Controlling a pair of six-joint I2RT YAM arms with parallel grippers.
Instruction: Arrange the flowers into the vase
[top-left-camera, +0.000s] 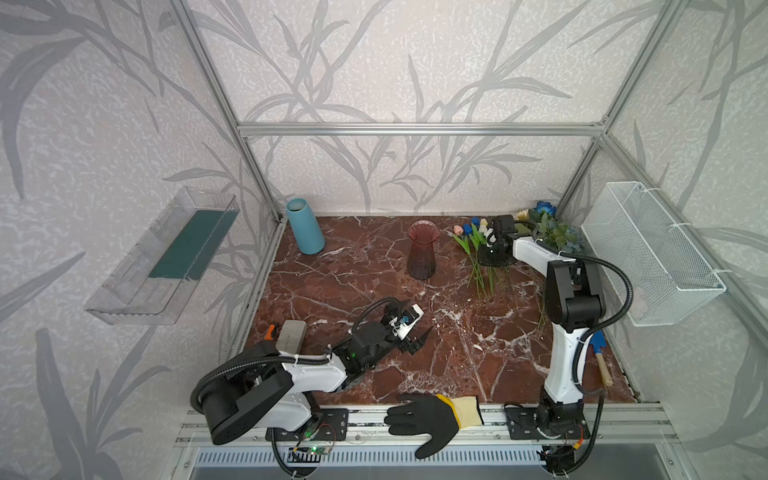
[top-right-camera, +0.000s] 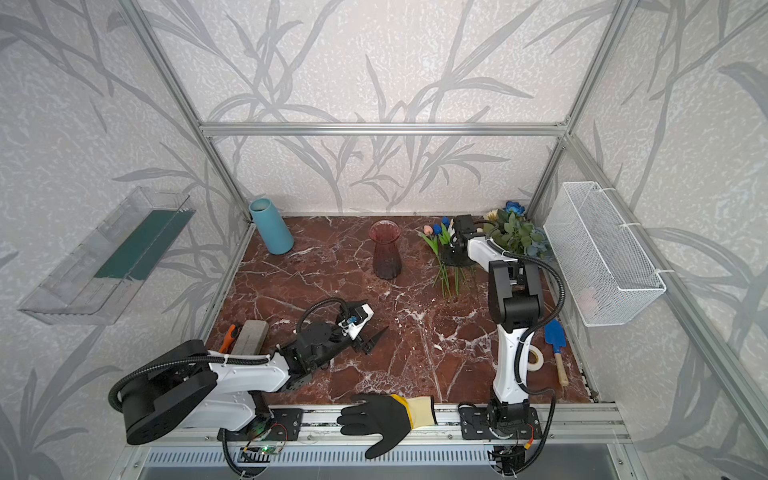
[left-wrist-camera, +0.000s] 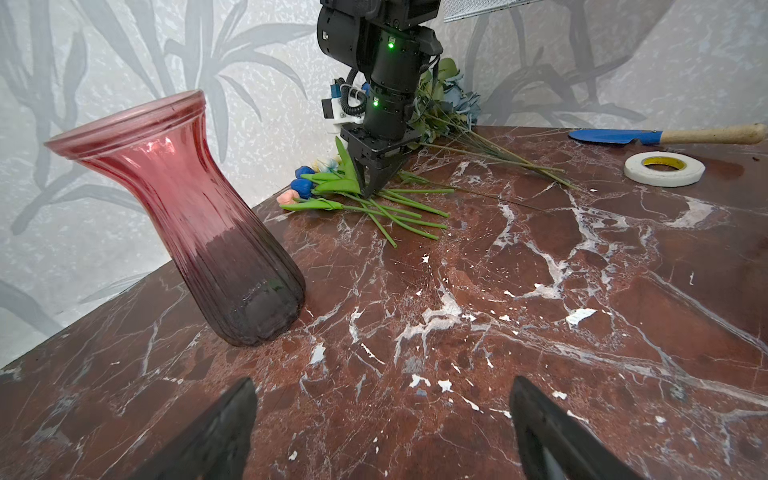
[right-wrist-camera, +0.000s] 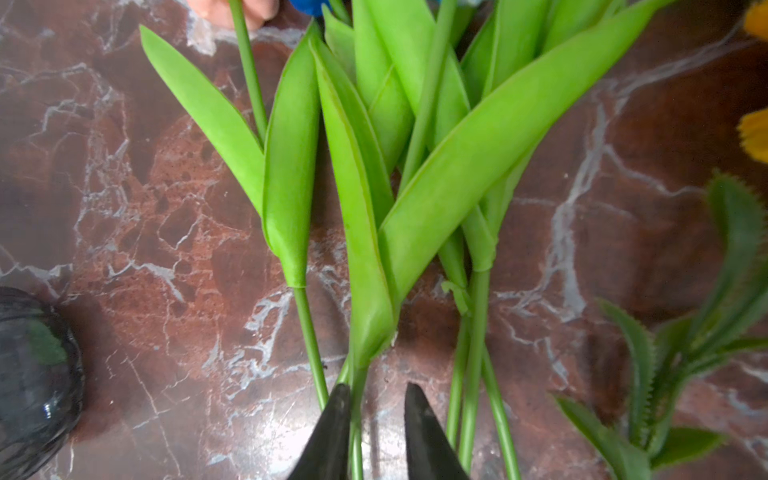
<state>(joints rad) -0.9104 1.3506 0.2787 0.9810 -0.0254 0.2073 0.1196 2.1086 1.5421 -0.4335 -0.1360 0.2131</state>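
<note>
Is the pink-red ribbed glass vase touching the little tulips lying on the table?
Apart. The left wrist view shows bare marble tabletop between the pink-red ribbed glass vase and the tulips; both top views show that gap too.

Table top (top-left-camera: 478, 332): red-brown marble, white veining. Vase (top-left-camera: 422, 249): ribbed pink-red glass, darker toward the base. Flowers (left-wrist-camera: 332, 186): bright green stems and leaves, blue and pink heads, one whitish. Corner bunch (top-left-camera: 557, 232): dull green leaves, dusty blue blooms. Cylinder (top-left-camera: 305, 226): light blue. Walls (top-left-camera: 415, 62): pale grey, darker grey leaf print. Glove (top-left-camera: 419, 419): black, yellow band, cream cuff. Trowel (left-wrist-camera: 602, 136): blue blade, tan handle. Tape roll (left-wrist-camera: 664, 168): white, yellow inside.
</note>
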